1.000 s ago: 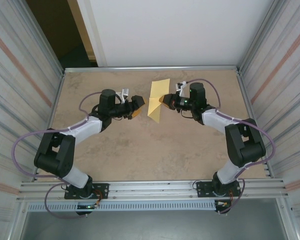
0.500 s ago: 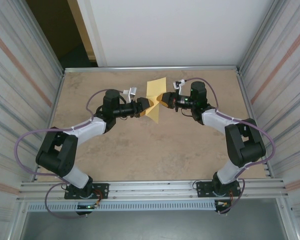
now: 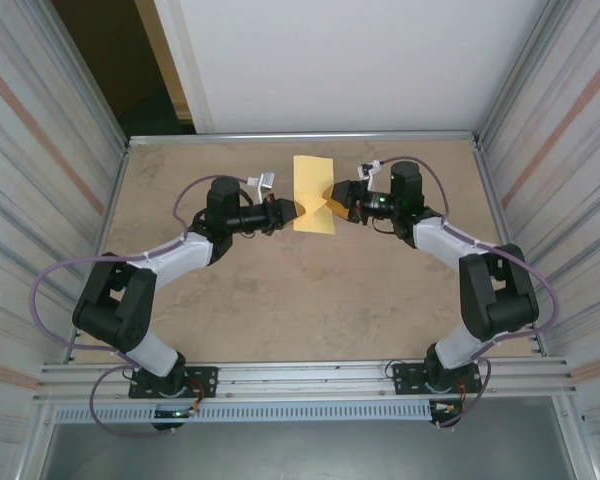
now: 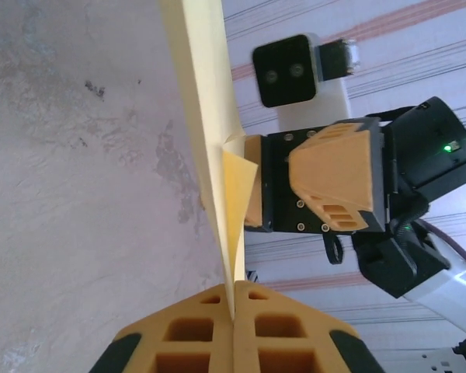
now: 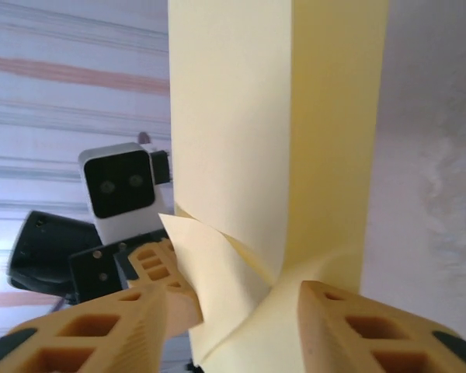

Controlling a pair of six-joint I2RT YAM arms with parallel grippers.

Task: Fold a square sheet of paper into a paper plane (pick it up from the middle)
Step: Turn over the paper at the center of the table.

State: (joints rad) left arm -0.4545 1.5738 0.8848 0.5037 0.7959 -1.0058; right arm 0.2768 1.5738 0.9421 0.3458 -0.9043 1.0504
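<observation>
Closing in from the left over the past second, the left gripper (image 3: 288,212) has clamped on the near-left edge of the sheet of paper (image 3: 314,185), which a moment ago hung tilted from the right gripper (image 3: 332,203) alone. In the left wrist view, the left gripper's (image 4: 233,299) two orange fingers (image 4: 188,330) press together with the pale yellow sheet (image 4: 210,116) pinched edge-on between them. Across from it, the right gripper (image 5: 233,311) has eased its hold: its fingers (image 5: 373,330) now stand apart on either side of a folded flap of the sheet (image 5: 248,116). Seen from above, the paper has squared up into a narrow upright rectangle, stretched between the two grippers over the far middle of the tan table (image 3: 280,300). Both arms reach inward from their bases at the near edge.
</observation>
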